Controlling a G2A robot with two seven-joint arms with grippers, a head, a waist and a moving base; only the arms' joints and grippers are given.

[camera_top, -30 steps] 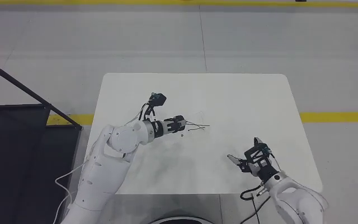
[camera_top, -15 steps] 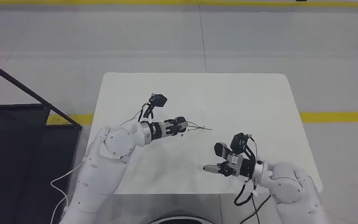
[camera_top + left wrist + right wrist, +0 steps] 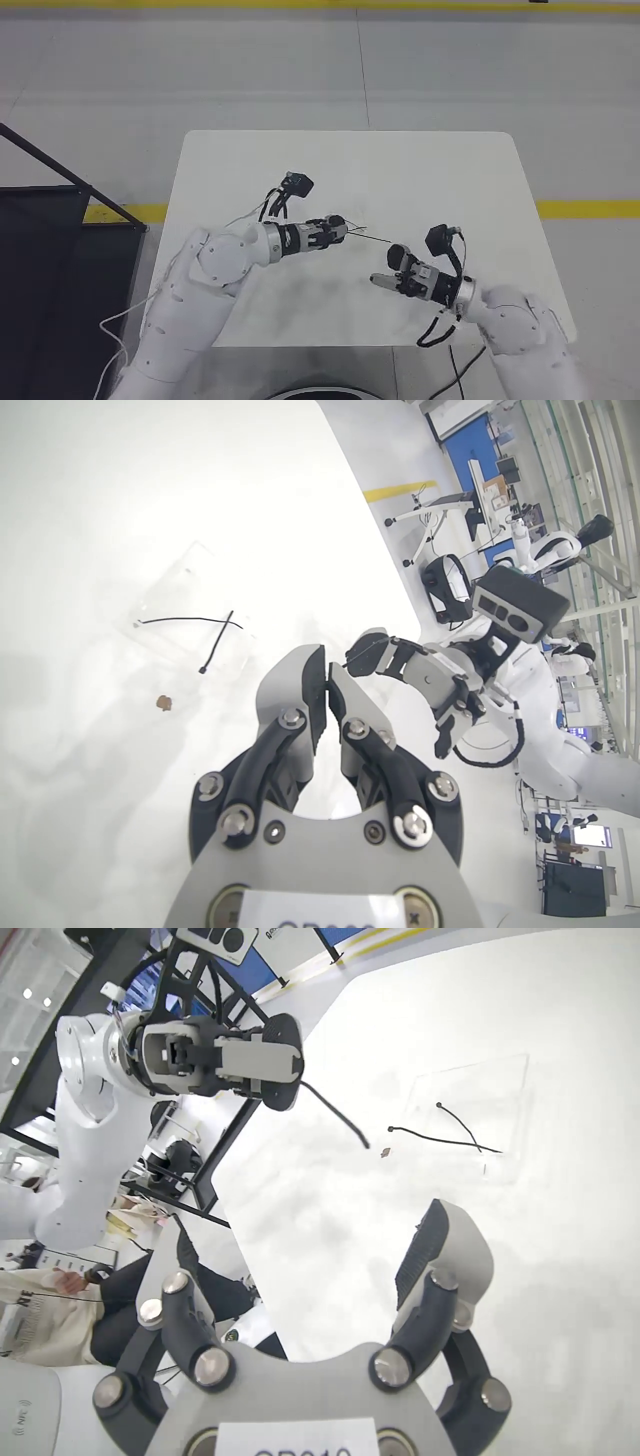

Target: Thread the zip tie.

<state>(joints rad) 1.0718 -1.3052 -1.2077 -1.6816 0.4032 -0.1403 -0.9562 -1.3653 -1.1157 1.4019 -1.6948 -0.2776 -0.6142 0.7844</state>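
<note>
Left gripper point(image 3: 327, 672) clamped tight on a black zip tie point(image 3: 335, 1114) over the white table point(image 3: 450, 180).
Two spare ties point(image 3: 430, 1138) lie crossed on the table nearby; the held tie's free end pokes toward the right gripper point(image 3: 307, 1223), jaws spread wide.

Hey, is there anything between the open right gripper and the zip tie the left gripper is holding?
Nothing visible. The zip tie sticks out of the left gripper into open air, facing the open right gripper. Two spare ties lie on the table, apart from it.
</note>
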